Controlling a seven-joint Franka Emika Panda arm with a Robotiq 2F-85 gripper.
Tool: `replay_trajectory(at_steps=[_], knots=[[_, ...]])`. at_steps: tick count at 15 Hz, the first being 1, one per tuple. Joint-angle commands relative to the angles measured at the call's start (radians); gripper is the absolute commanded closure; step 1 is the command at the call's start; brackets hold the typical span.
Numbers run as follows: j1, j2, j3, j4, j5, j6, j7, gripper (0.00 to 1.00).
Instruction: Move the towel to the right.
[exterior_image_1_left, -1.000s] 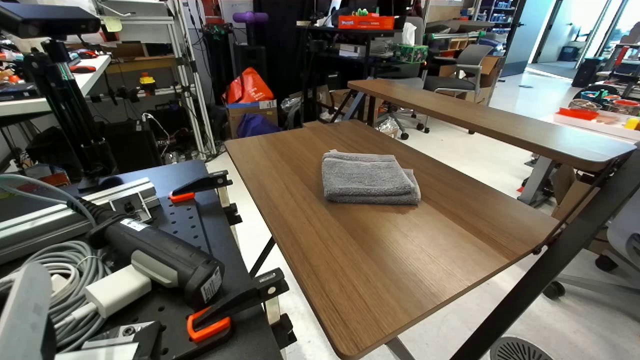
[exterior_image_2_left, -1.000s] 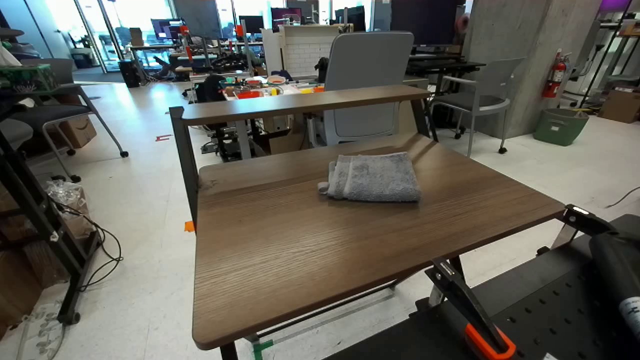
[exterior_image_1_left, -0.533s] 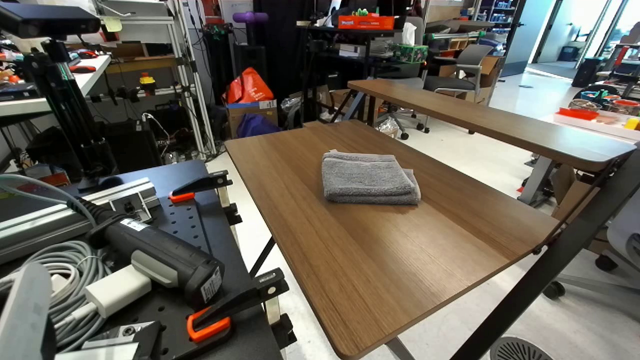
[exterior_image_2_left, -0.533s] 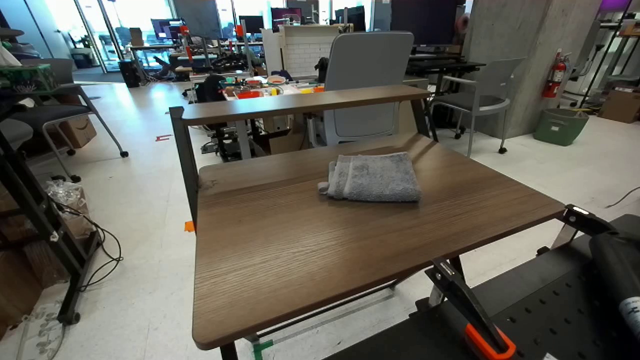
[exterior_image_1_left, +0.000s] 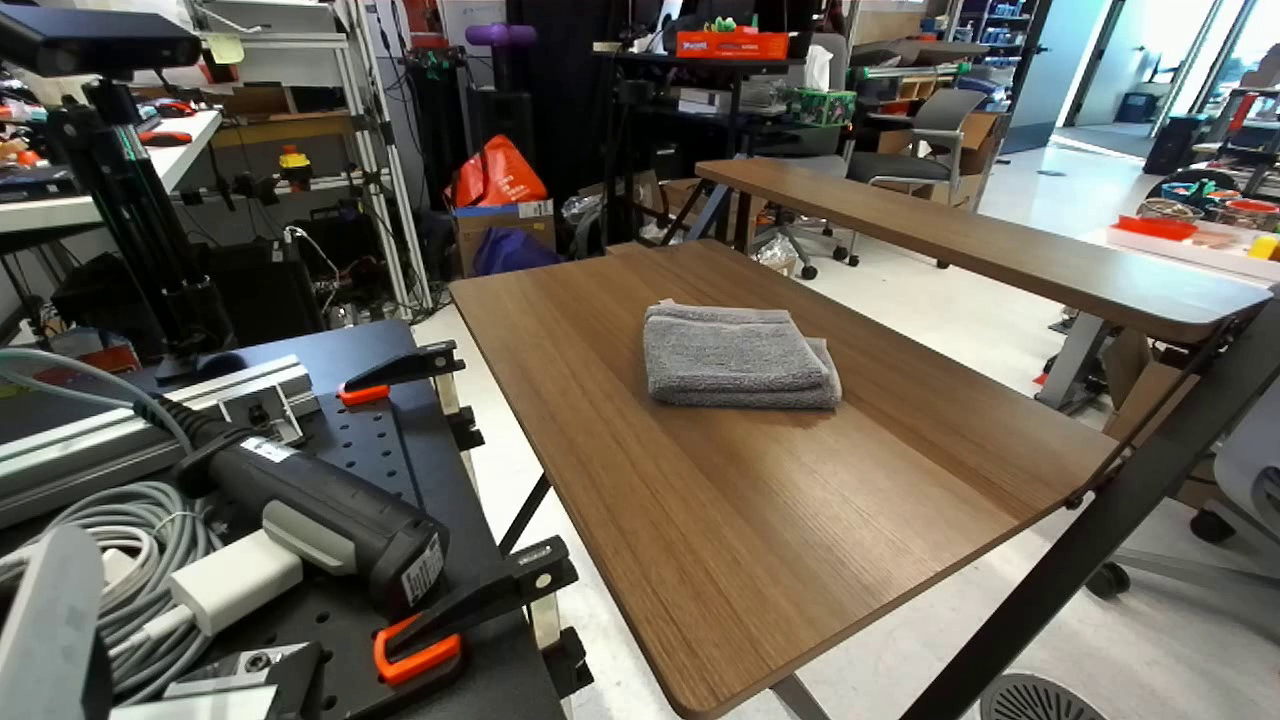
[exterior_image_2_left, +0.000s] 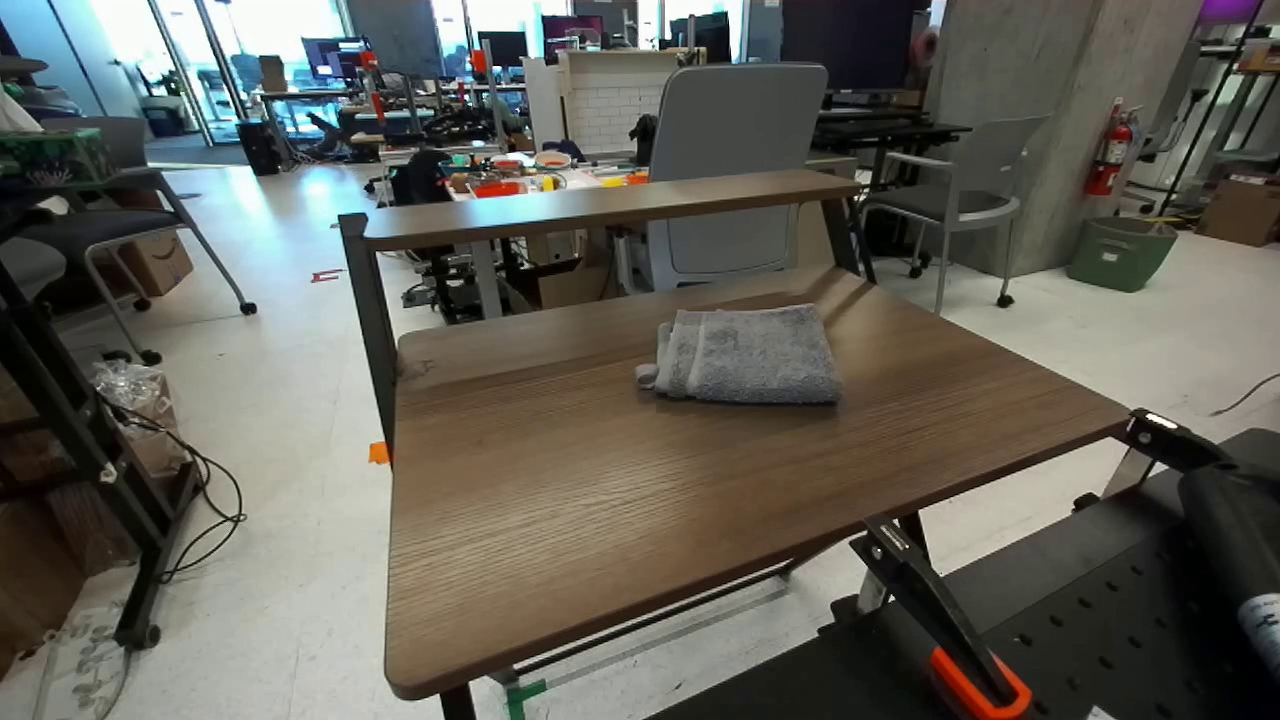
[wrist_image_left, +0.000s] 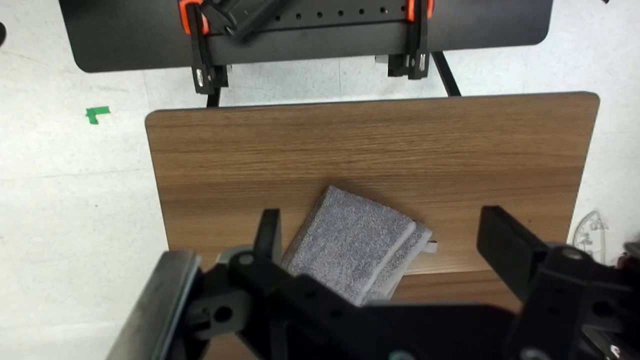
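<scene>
The towel, a grey folded cloth, lies flat on a brown wooden table. It shows in both exterior views (exterior_image_1_left: 735, 355) (exterior_image_2_left: 750, 355) and in the wrist view (wrist_image_left: 350, 240), where the gripper's body covers its lower part. A small pale tag sticks out at one corner. My gripper (wrist_image_left: 381, 220) shows in the wrist view with its fingers wide apart and nothing held between them. The towel appears below, nearer the left finger, apart from both fingers. How high the gripper is above the table I cannot tell. The fingers do not show in either exterior view.
The wooden table (exterior_image_1_left: 800, 540) has a raised shelf (exterior_image_2_left: 600, 208) along one long side. Along the opposite side, across a gap, stands a black bench (wrist_image_left: 310, 47) with clamps (exterior_image_1_left: 480, 600), a dark cylindrical tool (exterior_image_1_left: 310, 500) and coiled cables (exterior_image_1_left: 150, 560).
</scene>
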Motion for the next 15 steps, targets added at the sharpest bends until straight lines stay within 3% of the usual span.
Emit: replay_trajectory(at_steps=[1, 7, 15], knots=[[0.014, 0.176, 0.029, 0.055, 0.027, 0.129, 0.012, 0.00], [0.032, 0.545, 0.090, 0.197, -0.007, 0.352, 0.078, 0.00], [0.091, 0.957, 0.086, 0.531, -0.040, 0.404, 0.114, 0.00]])
